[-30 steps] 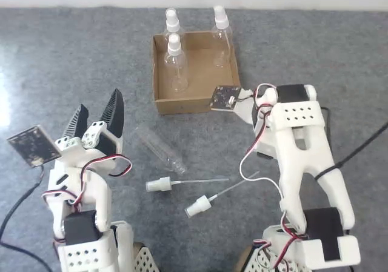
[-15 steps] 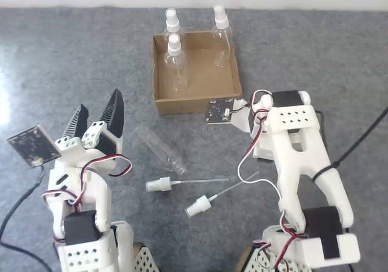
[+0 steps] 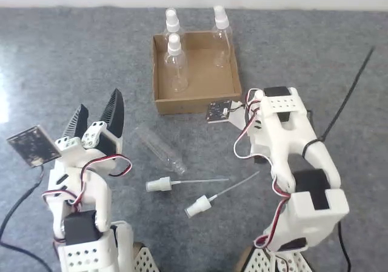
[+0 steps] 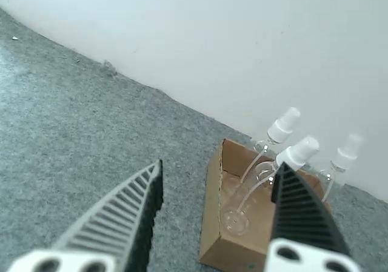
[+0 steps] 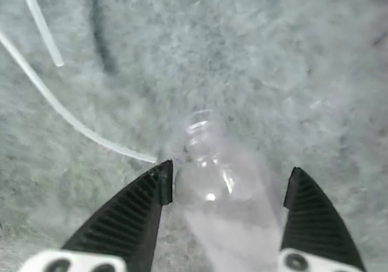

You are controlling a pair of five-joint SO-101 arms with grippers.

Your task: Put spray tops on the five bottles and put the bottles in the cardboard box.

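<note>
Since the left gripper (image 3: 99, 102) hangs raised over the near left corner of the table (image 3: 60, 54), claw released and holding nothing, I judge it to be waiting its turn. Just to its right, about the middle of the table, a bare bottle (image 3: 160, 149) lies on its side with its neck toward the near edge. Nearer that edge lie two spray tops (image 3: 159, 185), their dip tubes (image 3: 203, 180) trailing to the right.

Farther off, toward the middle of the far edge, sits the cardboard box (image 3: 194, 105). Three capped bottles (image 3: 175, 60) stand in it, as far as I can make out. So three of five seem done, and the fourth is the step in hand.

On the right, the right gripper (image 5: 230, 166) is folded in low over the table with its claw released. A second bare bottle (image 5: 212, 181) lies between its jaws, neck pointing away from the wrist. The bottle sits just beside one jaw, with a gap to the other. Two tube ends lie near its neck.

The next move probably calls for closing squarely on that bottle's body and lifting it with the neck left clear. The left gripper could then fetch a spray top and feed its tube straight into the mouth. The slim tube will likely bend if it is offered at a slant.
</note>
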